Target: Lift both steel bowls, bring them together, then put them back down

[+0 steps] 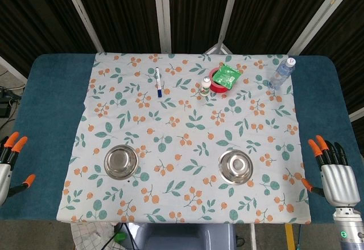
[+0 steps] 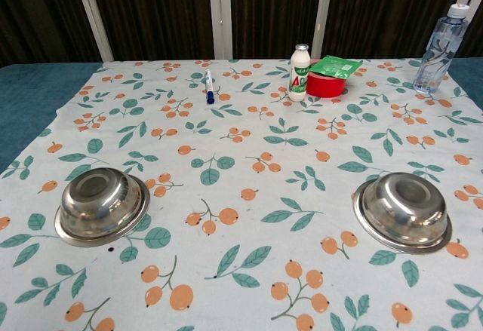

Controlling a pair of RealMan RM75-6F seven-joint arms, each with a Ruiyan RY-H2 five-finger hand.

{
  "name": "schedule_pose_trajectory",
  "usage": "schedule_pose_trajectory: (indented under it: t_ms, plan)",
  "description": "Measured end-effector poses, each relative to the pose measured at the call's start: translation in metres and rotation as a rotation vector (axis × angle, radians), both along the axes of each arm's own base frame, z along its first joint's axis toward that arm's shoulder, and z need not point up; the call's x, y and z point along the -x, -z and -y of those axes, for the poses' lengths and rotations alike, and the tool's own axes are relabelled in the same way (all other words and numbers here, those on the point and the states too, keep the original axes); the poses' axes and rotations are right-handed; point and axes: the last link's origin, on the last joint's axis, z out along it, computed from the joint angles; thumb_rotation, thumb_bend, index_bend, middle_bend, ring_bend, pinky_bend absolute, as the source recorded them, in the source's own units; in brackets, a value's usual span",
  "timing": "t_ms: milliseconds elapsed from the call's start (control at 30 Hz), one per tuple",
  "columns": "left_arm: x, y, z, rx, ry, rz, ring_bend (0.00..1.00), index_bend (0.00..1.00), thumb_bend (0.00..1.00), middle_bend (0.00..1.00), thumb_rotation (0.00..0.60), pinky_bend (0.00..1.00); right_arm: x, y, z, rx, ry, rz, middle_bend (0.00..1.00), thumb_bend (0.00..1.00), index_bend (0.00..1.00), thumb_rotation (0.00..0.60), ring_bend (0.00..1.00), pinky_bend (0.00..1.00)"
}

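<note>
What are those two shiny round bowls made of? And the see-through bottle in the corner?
The two round silver bowls look like polished steel: mirror-bright, reflecting light. The clear bottle with a white cap looks like thin plastic, since you can see through it.

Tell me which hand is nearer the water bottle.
Right. The right hand sits at the table's near right edge, on the same side as the water bottle at the far right; the left hand is across the table, at the near left edge.
</note>
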Motion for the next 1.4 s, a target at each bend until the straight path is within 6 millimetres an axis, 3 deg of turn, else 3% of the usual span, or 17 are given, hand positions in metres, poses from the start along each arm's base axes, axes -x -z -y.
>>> schedule_pose_trajectory:
  t_ms: [267,433,933,1233,1400]
  plan:
    - [0.001,0.001,0.001,0.007,-0.016,-0.008,0.0,0.12,0.33,0.0,0.6,0.0,0.0,0.0,0.0,0.0,0.001,-0.004,0.0,0.18,0.11,0.6,0.06,0.0]
    - [-0.001,0.001,0.001,0.005,-0.009,-0.008,0.0,0.12,0.33,0.0,0.6,0.0,0.0,0.0,-0.001,-0.005,0.001,0.002,0.08,0.18,0.15,0.6,0.06,0.0]
    - [0.0,0.0,0.001,-0.006,0.011,-0.009,0.0,0.12,0.33,0.0,0.6,0.0,-0.004,0.002,0.0,-0.007,-0.016,0.021,0.08,0.18,0.15,0.6,0.06,0.0]
    - [-0.001,0.013,-0.003,0.059,-0.008,-0.025,0.0,0.12,0.33,0.0,0.6,0.02,-0.007,0.007,-0.003,-0.053,-0.005,0.103,0.08,0.18,0.15,0.6,0.12,0.0]
    - [-0.003,0.022,-0.01,0.109,-0.021,-0.023,0.0,0.12,0.32,0.0,0.6,0.09,-0.013,0.015,-0.003,-0.138,0.007,0.17,0.08,0.18,0.15,0.6,0.12,0.0]
